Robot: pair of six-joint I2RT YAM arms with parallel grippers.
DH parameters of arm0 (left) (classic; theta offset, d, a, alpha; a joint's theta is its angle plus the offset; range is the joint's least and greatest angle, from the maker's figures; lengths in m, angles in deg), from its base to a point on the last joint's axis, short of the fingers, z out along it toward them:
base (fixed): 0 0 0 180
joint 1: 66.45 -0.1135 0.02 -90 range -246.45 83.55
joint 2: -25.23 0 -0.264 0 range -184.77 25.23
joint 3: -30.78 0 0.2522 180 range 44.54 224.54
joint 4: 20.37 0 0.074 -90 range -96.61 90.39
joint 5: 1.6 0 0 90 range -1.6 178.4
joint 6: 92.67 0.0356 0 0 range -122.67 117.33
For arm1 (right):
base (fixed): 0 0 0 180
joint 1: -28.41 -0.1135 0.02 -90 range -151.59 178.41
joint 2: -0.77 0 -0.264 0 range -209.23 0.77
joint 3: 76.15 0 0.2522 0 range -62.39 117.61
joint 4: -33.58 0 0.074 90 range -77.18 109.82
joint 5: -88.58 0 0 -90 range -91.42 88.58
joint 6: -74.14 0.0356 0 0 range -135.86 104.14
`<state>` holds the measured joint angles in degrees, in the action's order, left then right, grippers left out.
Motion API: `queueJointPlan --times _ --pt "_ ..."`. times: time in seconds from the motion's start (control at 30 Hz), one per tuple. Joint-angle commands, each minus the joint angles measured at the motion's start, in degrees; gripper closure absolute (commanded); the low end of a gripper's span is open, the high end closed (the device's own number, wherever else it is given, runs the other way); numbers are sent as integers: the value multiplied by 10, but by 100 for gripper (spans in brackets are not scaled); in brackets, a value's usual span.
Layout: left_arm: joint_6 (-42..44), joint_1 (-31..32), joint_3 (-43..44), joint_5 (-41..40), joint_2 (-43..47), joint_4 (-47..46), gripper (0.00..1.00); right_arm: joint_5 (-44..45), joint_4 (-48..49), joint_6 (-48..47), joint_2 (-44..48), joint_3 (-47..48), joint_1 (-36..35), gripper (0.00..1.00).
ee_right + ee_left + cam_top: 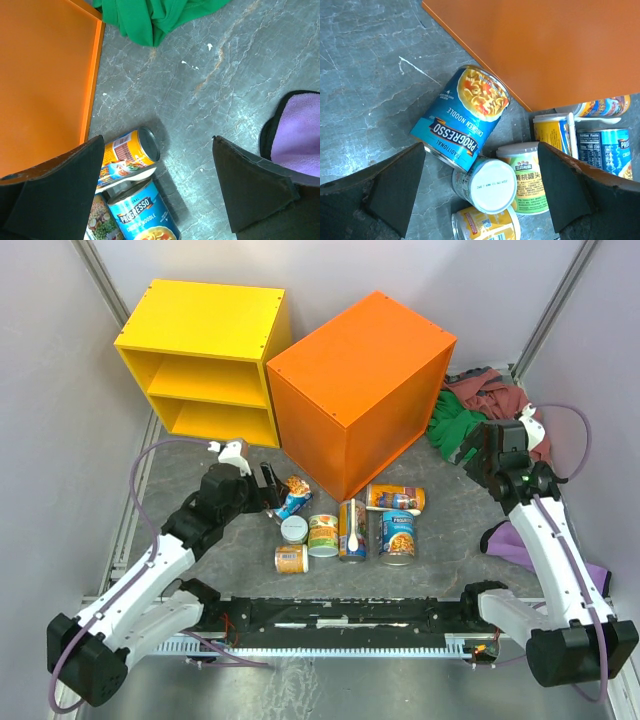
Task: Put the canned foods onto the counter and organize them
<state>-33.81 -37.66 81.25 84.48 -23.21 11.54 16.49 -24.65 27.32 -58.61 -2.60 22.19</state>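
Several tins lie and stand on the grey floor in front of the orange counter [360, 390]. A blue Progresso tin [293, 498] lies on its side by the counter's near corner. Beside it are a white-topped tin [294, 529], a short yellow tin [291, 559], a green-labelled tin [322, 535], a tall tin [352, 530], a second blue Progresso tin [397, 537] and an orange-yellow tin [395, 499] on its side. My left gripper [268, 488] is open and empty, above the blue tin [462, 115] and the white-topped tin [487, 186]. My right gripper [478, 455] is open and empty, raised to the right of the counter; the orange-yellow tin [127, 152] shows below it.
A yellow open-fronted shelf unit [205, 360] stands left of the counter. A pile of green and red cloth [470, 410] lies right of the counter, and a purple cloth [520, 540] lies by the right arm. A white spoon [352, 525] rests on the tall tin.
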Motion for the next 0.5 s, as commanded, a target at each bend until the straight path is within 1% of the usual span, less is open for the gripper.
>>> queueJointPlan --times 0.0,0.1,0.27,0.47 --pt "27 5 -2 30 -15 -15 1 -13 5 14 23 -12 1 4" --pt "37 7 -3 37 -41 -20 1 -14 -1 13 29 -13 1 4" --pt "51 9 -1 22 -83 -25 1 -34 3 19 40 -23 1 5" --pt "78 10 21 11 -147 -37 1 -50 19 31 59 -36 0 5"
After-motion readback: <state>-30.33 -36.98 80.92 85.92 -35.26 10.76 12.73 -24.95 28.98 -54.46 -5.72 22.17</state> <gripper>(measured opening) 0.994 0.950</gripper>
